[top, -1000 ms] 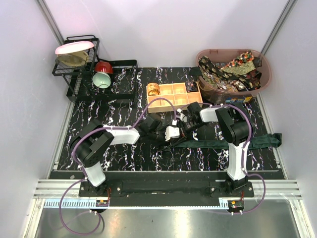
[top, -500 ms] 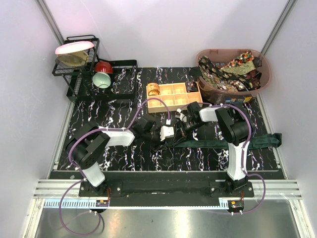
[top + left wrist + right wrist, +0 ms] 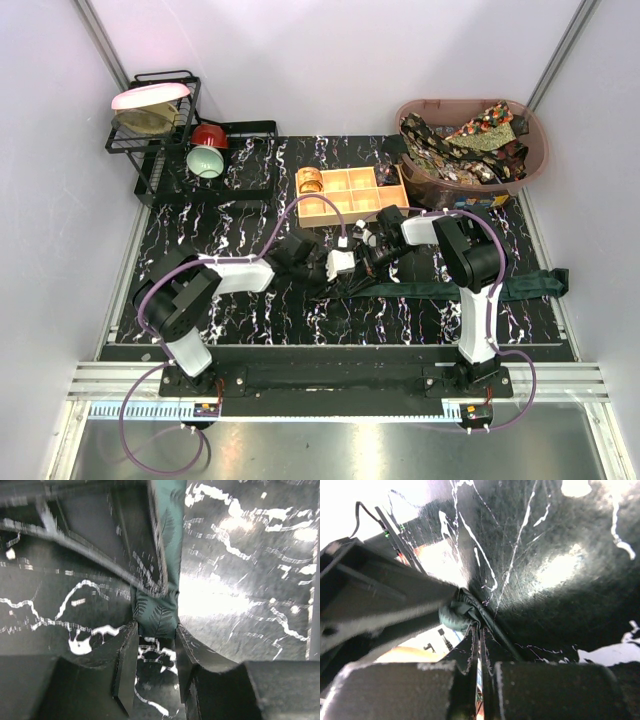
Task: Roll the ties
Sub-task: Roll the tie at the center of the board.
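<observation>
The plain dark green tie [image 3: 440, 290] lies flat across the table, from the two grippers to the right edge. In the left wrist view its folded end [image 3: 155, 612] sits between my left gripper's [image 3: 156, 630] fingertips, which hold it on both sides. My left gripper [image 3: 345, 275] and right gripper [image 3: 368, 265] meet at this end of the tie. In the right wrist view my right gripper [image 3: 480, 630] is shut, pinching the bunched green fabric [image 3: 454, 616] at its tips. The patterned ties [image 3: 465, 140] lie heaped in the brown basket [image 3: 535, 160].
A tan wooden box [image 3: 350, 193] with square compartments stands just beyond the grippers, with a gold roll [image 3: 310, 180] in its left compartment. A black dish rack [image 3: 165, 130] with plates and bowls stands at the far left.
My left arm has shifted slightly to the left and away from the near edge, with its gripper still at the tie's end. The right gripper has barely moved.
</observation>
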Tool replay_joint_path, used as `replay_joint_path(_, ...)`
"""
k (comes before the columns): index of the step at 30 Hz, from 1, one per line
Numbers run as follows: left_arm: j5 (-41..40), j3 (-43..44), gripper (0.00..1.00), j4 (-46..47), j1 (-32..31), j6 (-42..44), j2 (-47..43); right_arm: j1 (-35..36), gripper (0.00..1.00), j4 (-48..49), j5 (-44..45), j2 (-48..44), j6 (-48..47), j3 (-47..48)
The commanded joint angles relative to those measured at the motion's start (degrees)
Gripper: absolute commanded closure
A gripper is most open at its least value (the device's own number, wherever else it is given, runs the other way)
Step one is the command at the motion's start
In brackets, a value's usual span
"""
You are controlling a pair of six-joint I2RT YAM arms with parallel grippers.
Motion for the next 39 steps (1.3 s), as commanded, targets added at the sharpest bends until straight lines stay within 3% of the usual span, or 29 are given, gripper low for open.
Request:
replay_joint_path(1,4.18,4.02,0.64,0.20,-2.63,-2.95,-0.29,1.14,1.00,2.16,9.54,2.95,-1.68,0.13)
replay_joint_path(13,-0.57,5.87,0.63,1.26,-4.21,-2.61,7.53,1.06,1.00,2.86,7.87,2.77,-0.98,-0.13)
replay_joint_path(20,-6.27,6.74,0.65,-6.02,-4.38,0.12,9.20,1.06,1.00,5.05,4.80,0.58,0.60,-1.19)
replay_joint_path(26,-11.20,11.57,0.70,-17.09,-5.00,2.05,10.61,-0.70,0.85,3.13,2.69,-4.51,2.01,-1.37)
replay_joint_path(33,-12.87,15.00,0.74,-20.36,-6.23,1.70,12.36,-5.36,0.74,-2.59,-0.13,-9.44,-0.45,-1.27)
replay_joint_path(36,-13.75,15.88,0.73,-21.94,-6.67,1.79,12.46,-5.45,0.67,-0.32,-2.05,-10.15,0.85,-3.03)
replay_joint_path(39,-14.90,18.60,0.73,-24.57,-6.93,1.70,12.98,-5.45,0.66,3.38,-3.29,-9.18,2.97,-4.09)
